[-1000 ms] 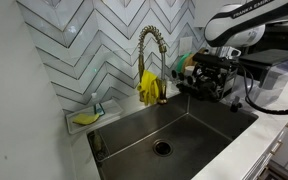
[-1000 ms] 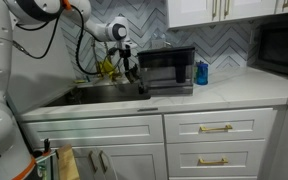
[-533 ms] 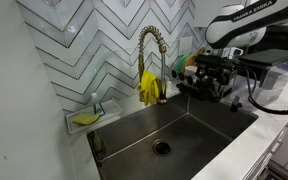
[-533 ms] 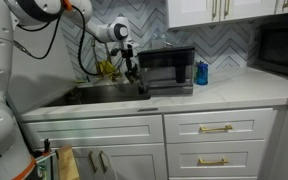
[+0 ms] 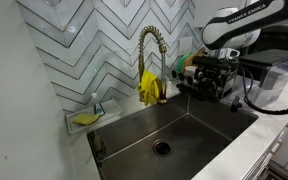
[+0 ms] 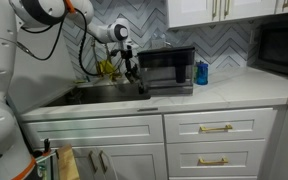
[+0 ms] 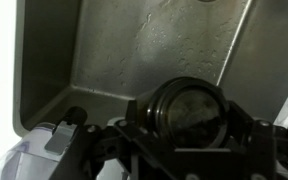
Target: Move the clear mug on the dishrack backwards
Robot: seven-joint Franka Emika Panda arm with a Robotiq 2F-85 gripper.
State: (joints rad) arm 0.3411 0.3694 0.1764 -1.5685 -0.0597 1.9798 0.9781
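- steel sink [image 5: 184,125] lies below and to the side of the gripper [image 5: 210,80], with its drain [image 5: 162,147] well apart from the jaws.
- the black thing at the sink's edge is the gripper itself, with the steel sink under the jaws; something green [image 5: 181,61] shows at its top, near the jaws.
- the clear mug itself i cannot pick out surely in both exterior views, because the dark gripper gets in the way.
- in the wrist view a round glassy thing [image 7: 189,108] with a dark rim sits right at the dark gripper body, above the steel basin floor; whether it is the mug, i cannot tell.
- the jaws are wide open, but whether they are moving or grip anything i cannot tell: no view shows the fingertips clearly.
- gold faucet [image 5: 147,50] rises beside the jaws, away from the rack, and yellow gloves [image 5: 150,88] hang on it.
- a small tray [image 5: 86,117] is at the far corner of the sink, well apart from the jaws.
- in an exterior view a clear box with a black lid stands just beside the gripper on the counter, and a blue thing [image 6: 202,72] is beyond it.
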